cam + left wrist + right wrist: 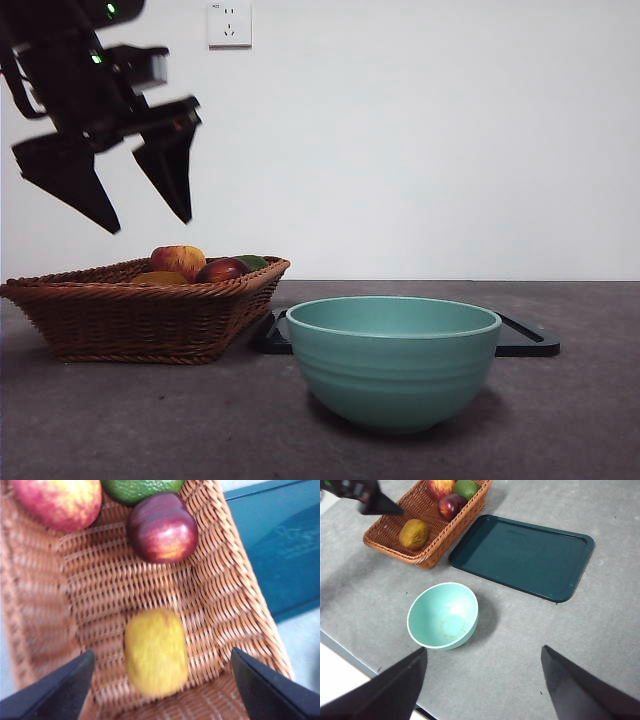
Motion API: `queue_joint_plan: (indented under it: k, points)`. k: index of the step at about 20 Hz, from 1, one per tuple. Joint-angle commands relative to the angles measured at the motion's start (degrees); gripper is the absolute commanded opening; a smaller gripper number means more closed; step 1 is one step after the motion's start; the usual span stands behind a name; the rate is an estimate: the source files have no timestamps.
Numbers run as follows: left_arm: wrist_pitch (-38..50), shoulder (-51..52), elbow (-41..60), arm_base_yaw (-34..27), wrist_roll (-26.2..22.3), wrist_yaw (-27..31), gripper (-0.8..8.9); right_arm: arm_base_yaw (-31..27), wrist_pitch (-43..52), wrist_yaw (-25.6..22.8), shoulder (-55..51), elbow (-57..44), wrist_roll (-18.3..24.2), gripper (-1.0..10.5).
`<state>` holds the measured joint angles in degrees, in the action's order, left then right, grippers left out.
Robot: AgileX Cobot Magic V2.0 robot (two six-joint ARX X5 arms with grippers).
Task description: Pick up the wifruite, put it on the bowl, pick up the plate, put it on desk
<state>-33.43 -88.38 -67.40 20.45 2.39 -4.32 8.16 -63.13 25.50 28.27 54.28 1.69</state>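
Front view: left gripper [145, 215] above wicker basket [140, 320], jaws spread, empty, poised for descent. Bowl [392, 360] at near desk [580, 400] edge, empty.

Left wrist view: wifruite [156, 652] on basket floor between spread jaws, untouched; dark red fruit [162, 527] beyond.

Right wrist view: right gripper [482, 680] high over desk, spread, empty, waiting. Dark tray [522, 555] beside basket.

Blurred wifruite [156, 652]; green fruit [140, 488] (and streaked apple [59, 501]) cropped by edge.
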Motion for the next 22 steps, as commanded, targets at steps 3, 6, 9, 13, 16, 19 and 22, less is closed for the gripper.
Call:
queue_joint_plan:
  k: [3, 6, 9, 13, 16, 19, 22]
  points:
    - [4.37, -6.64, -1.36, 1.16, -0.46, 1.86, 4.33, 0.13, 0.02, -0.02, 0.48, 0.92, -0.22, 3.7]
    - [6.05, -10.03, -1.36, 1.33, -0.46, 2.03, 4.33, 0.13, 0.00, -0.02, 0.48, 0.92, -0.24, 3.6]
    - [6.27, -12.74, -1.36, 1.33, -0.44, 3.08, 4.32, 0.13, 0.02, -0.02, 0.48, 0.92, -0.90, 3.6]
    - [8.00, -13.66, -1.36, 1.33, -0.22, 3.08, 3.27, 0.13, 0.02, -0.02, 0.48, 0.92, -0.90, 3.6]
    - [8.81, -13.53, -1.36, 1.33, 0.17, 3.06, 1.77, 0.13, 0.02, -0.02, 0.48, 0.92, -0.90, 3.6]
    - [7.69, -12.28, -1.36, 1.33, 0.15, 3.06, 1.73, 0.13, 0.04, -0.09, 0.48, 0.92, -0.85, 3.6]
    - [7.08, -8.44, -1.38, 1.57, 0.17, 3.04, 1.46, 0.13, 0.04, -0.24, 0.48, 0.92, -0.85, 3.6]
